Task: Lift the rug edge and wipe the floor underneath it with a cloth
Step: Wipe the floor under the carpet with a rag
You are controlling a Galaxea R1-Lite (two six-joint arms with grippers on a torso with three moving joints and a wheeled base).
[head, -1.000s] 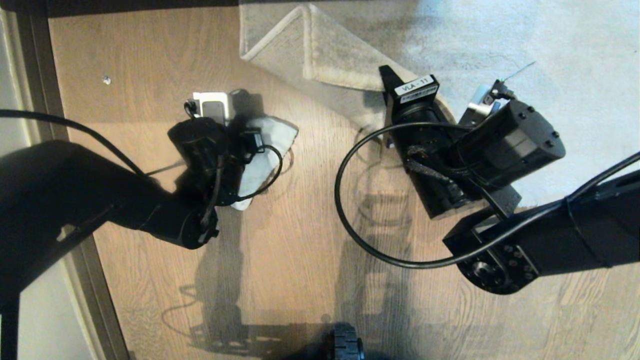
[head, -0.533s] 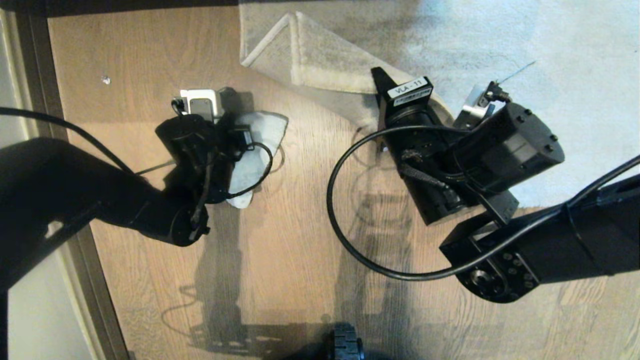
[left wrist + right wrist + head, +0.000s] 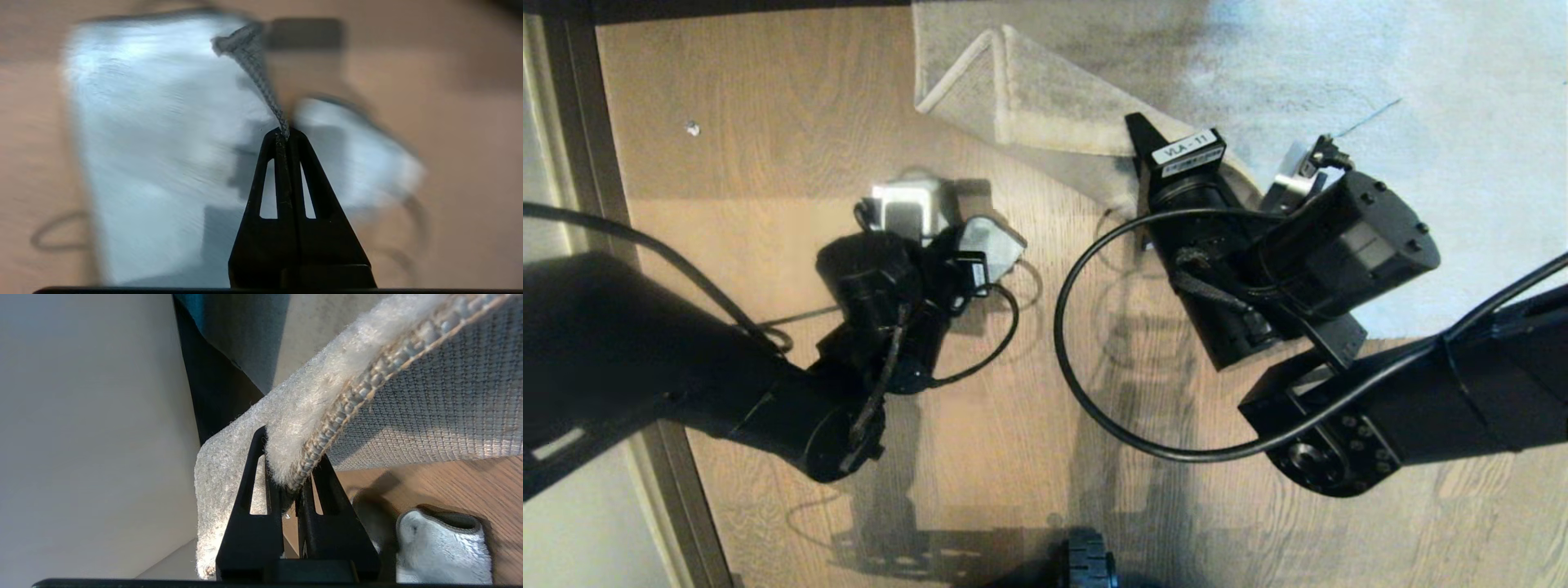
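The pale rug's corner is folded back over itself, its woven underside (image 3: 1029,106) facing up. My right gripper (image 3: 289,445) is shut on the rug edge (image 3: 327,416), holding it raised above the brown plank floor (image 3: 449,482). My left gripper (image 3: 284,132) is shut on a pinched fold of the cloth (image 3: 163,122), whose pale face is spread on the floor (image 3: 470,163). In the head view the cloth (image 3: 992,241) peeks out from under the left wrist, on bare floor (image 3: 768,163) left of the lifted rug. The cloth (image 3: 441,547) also lies beside the raised edge in the right wrist view.
A dark baseboard strip (image 3: 580,163) and a pale wall run along the left side. A small speck (image 3: 693,128) lies on the floor. The right arm's cable (image 3: 1078,367) loops between the arms. My base's wheel (image 3: 1086,563) sits at the near edge.
The left gripper dragged the cloth slightly left, then right toward the lifted rug; the wrist now covers most of the cloth. The right gripper kept its hold, shifting a little left.
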